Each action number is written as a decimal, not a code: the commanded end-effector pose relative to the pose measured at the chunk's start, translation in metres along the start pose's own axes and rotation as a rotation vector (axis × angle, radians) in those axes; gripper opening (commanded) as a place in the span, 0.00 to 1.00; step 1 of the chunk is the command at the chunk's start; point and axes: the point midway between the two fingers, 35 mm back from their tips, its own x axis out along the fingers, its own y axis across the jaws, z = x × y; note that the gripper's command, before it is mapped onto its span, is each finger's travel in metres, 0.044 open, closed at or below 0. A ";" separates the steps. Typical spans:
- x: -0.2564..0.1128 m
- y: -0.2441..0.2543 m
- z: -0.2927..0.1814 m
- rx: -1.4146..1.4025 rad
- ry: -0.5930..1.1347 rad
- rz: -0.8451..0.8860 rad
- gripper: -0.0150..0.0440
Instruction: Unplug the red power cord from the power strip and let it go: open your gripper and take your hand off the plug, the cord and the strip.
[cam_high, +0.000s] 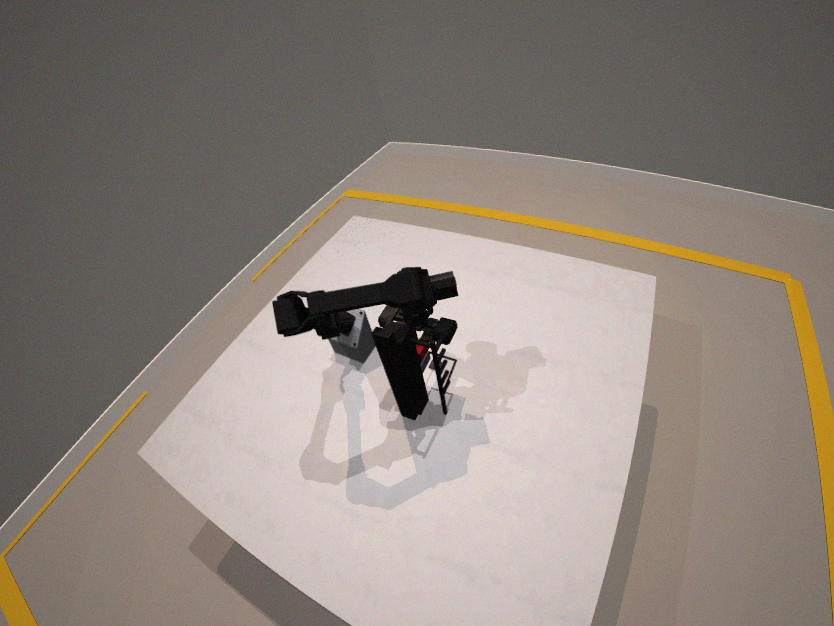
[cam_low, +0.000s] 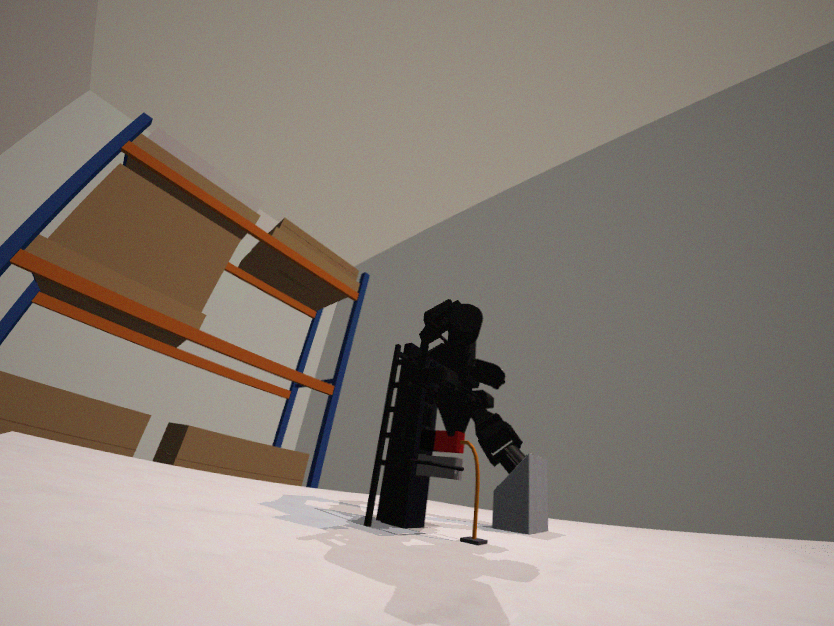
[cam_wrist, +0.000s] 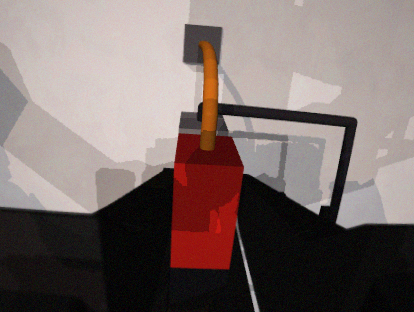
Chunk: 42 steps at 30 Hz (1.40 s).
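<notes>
The red plug (cam_high: 421, 349) (cam_low: 447, 442) (cam_wrist: 205, 200) has an orange cord (cam_low: 476, 485) (cam_wrist: 210, 90) curving from its outer end down to a small dark foot. The power strip (cam_high: 400, 370) (cam_low: 402, 464) is the tall black upright block. In the exterior view, the plug's inner end meets the strip's side; its prongs are hidden, so I cannot tell how deep it sits. My gripper (cam_low: 455, 429) (cam_wrist: 205, 183) is shut on the red plug, with one finger on each side of it in the wrist view.
A grey plug (cam_low: 439, 467) (cam_wrist: 189, 122) sits just below the red one. A thin black cable or bar (cam_wrist: 285, 114) bends around beside it. A black rail with short bars (cam_low: 381, 458) stands by the strip. The grey wedge-shaped arm base (cam_high: 353, 343) (cam_low: 528, 495) stands nearby.
</notes>
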 end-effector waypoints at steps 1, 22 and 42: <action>0.000 -0.001 0.004 0.003 -0.001 -0.002 0.25; -0.003 -0.002 0.038 0.000 -0.002 -0.003 0.25; -0.003 -0.001 0.047 0.004 0.001 0.003 0.53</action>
